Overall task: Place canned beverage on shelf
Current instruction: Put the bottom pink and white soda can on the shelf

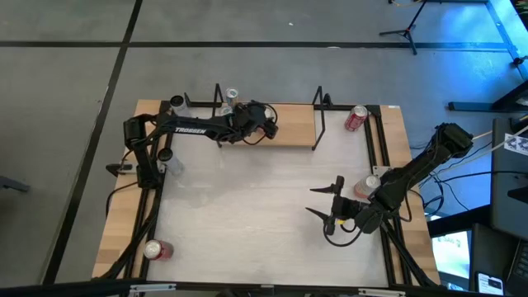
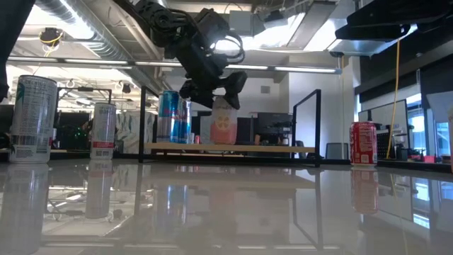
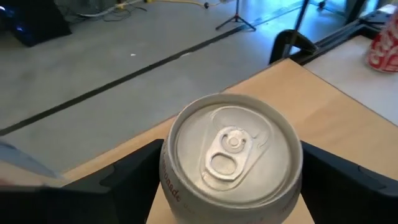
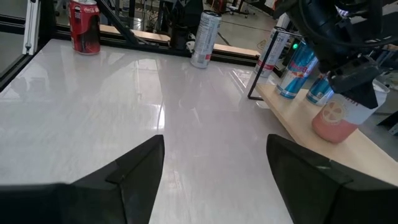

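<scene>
One pink can (image 2: pixel 224 122), left claw (image 2: pixel 214 91) clamped, shelf (image 2: pixel 233 148) edge-near.

My left gripper (image 2: pixel 212 95) clamped on a pink can (image 2: pixel 224 126) over the shelf (image 2: pixel 233 148), blue cans (image 2: pixel 172 117) beside, red can (image 2: pixel 364 144) far right.

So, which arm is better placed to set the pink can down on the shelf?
The left arm. Its gripper already holds the pink can over the shelf, beside the blue cans. The right gripper is open, far off over the table.
</scene>
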Available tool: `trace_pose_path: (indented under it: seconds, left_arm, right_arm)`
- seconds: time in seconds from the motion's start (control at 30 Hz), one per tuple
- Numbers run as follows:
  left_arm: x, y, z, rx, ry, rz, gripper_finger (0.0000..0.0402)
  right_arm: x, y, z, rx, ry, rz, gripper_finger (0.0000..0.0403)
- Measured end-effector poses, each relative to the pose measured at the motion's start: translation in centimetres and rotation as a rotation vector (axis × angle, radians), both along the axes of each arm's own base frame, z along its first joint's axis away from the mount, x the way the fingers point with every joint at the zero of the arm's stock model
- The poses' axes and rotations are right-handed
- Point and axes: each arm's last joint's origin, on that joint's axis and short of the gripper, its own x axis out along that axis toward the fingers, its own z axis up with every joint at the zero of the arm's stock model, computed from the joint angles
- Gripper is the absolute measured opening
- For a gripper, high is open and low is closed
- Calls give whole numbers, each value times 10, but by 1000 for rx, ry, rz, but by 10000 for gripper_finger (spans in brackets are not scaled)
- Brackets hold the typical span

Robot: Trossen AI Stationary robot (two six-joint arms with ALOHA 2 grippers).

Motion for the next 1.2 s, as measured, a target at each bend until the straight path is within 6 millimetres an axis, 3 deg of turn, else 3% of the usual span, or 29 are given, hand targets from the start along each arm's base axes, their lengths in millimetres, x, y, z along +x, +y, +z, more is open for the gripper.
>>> trace_pose_path:
  seconds: [0.3,0.43,0.57,0.7,0.8,0.93,1.2]
  left_arm:
    - [-12,-11,39,42,-59,-53,324]
    - [-7,-32,53,48,-91,-231,322]
    - [4,-61,40,56,24,-433,322]
    - [15,-79,15,155,212,-428,322]
    - [20,-75,-5,219,334,-343,322]
    - [22,-64,-20,204,371,-314,322]
    - [28,-51,-17,130,231,-488,322]
  right_arm:
    - [0,0,0,0,0,0,280]
    - [0,0,0,0,0,0,280]
    - [0,0,0,0,0,0,280]
    - [0,0,0,2,-2,0,280]
    - [0,0,0,1,-2,-1,280]
    - [0,0,0,-13,2,4,280]
    - [0,0,0,-16,3,4,280]
